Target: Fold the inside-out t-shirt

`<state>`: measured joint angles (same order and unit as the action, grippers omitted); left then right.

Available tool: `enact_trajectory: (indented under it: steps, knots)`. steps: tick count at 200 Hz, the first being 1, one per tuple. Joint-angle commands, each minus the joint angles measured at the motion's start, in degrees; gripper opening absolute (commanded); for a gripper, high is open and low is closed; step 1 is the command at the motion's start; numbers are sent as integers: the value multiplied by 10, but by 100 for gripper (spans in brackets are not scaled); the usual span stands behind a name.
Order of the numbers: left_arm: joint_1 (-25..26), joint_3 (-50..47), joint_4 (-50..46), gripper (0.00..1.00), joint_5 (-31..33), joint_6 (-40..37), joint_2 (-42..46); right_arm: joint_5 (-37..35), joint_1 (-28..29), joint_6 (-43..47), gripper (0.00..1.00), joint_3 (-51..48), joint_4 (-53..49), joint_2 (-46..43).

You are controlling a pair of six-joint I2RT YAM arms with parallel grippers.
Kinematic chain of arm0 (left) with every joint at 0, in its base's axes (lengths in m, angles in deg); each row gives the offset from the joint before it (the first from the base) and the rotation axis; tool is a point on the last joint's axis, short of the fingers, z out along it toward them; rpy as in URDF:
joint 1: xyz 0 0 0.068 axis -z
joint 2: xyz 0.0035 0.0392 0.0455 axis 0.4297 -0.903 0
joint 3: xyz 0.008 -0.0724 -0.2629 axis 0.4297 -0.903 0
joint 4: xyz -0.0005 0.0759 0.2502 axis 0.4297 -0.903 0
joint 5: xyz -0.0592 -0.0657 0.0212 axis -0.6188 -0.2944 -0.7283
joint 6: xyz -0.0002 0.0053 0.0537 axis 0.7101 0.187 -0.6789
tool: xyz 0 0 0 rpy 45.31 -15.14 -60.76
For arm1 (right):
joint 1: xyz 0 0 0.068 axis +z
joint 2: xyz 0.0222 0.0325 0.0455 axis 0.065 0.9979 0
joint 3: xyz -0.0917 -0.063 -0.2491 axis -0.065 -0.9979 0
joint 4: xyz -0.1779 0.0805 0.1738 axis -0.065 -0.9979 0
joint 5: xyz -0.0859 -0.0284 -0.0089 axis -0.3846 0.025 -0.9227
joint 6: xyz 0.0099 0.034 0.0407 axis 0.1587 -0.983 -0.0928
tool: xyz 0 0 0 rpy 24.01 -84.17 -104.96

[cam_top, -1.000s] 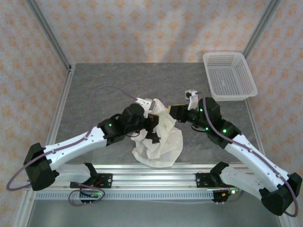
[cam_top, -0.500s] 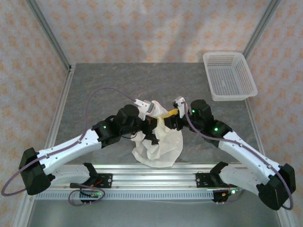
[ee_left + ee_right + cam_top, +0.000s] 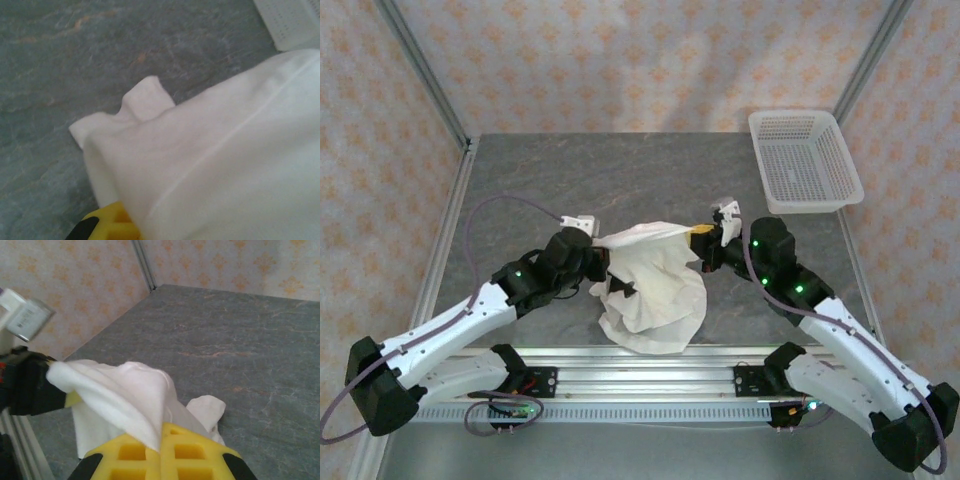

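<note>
From the top camera I see the inside-out t-shirt point(image 3: 655, 295) bunched at the near middle of the bench point(image 3: 570, 170). Its upper edge is stretched between my two arms. The left jaws are closed on its left end and the right jaws are closed on its right end. The white mesh basket point(image 3: 805, 160) sits well apart at the far right.

On the left wrist, the shirt point(image 3: 225, 165) drapes over a yellow pad point(image 3: 110, 225), above the grey bench point(image 3: 75, 50).

On the right wrist, the yellow pads point(image 3: 125, 460) pinch together on a fold of the shirt point(image 3: 125, 390).
</note>
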<state>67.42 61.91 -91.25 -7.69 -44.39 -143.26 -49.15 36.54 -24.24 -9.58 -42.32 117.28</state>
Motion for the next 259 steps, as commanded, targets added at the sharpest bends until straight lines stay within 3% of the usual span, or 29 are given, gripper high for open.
enact_trajectory:
  steps: [1, 16, 34, 46, 60, 76, 85, 107, 135, 155, 164, 172, 180, 189, 192, 205, 236, 259]
  knots:
    - [-16, -13, -45, 7, 33, 24, 9, -3, -11, -23, 0, -5, 23, -5]
    - [-17, 2, -68, 15, 47, 11, 6, -8, -11, -27, 0, 0, 19, -2]
    - [-24, 26, -112, 39, 86, -9, 17, -31, -11, -26, 0, 8, 9, -4]
    - [-32, 42, -141, 49, 107, -21, 31, -40, -11, -23, 0, 13, 3, -4]
    - [-33, 62, -142, 53, 79, -72, 46, -29, -11, -21, 0, 18, 0, 0]
    - [-24, 73, -86, 55, -62, -154, 52, 8, -11, -22, 0, 28, 3, 13]
    - [6, 83, -63, 62, -112, -197, 44, 26, -11, -26, 0, 33, 7, 23]
    - [83, 135, -68, 69, -80, -258, -18, 51, -11, -29, 0, 46, 11, 42]
    - [89, 172, -42, 71, -44, -258, -100, 59, -11, -32, 0, 53, 8, 41]
    - [89, 189, -9, 72, -55, -257, -138, 72, -11, -36, 0, 55, 1, 39]
    - [88, 196, 1, 69, -60, -253, -152, 74, -11, -37, 0, 56, -3, 39]
    - [87, 201, 7, 58, -57, -247, -159, 71, -11, -40, 0, 56, -5, 38]
    - [86, 205, 12, 39, -54, -236, -162, 68, -11, -45, 0, 54, -6, 37]
    - [79, 205, 24, 6, -68, -220, -156, 62, -11, -48, 0, 51, -8, 35]
    - [76, 204, 29, 0, -75, -212, -152, 58, -11, -47, 0, 50, -9, 35]
    - [57, 198, 52, 0, -132, -174, -125, 19, -11, -44, 0, 44, -22, 31]
    - [6, 180, 126, 0, -309, -63, -71, -149, -11, -5, 0, 21, -75, 55]
    - [2, 196, 115, 0, -373, -42, -72, -171, -11, 3, 11, 35, -100, 91]
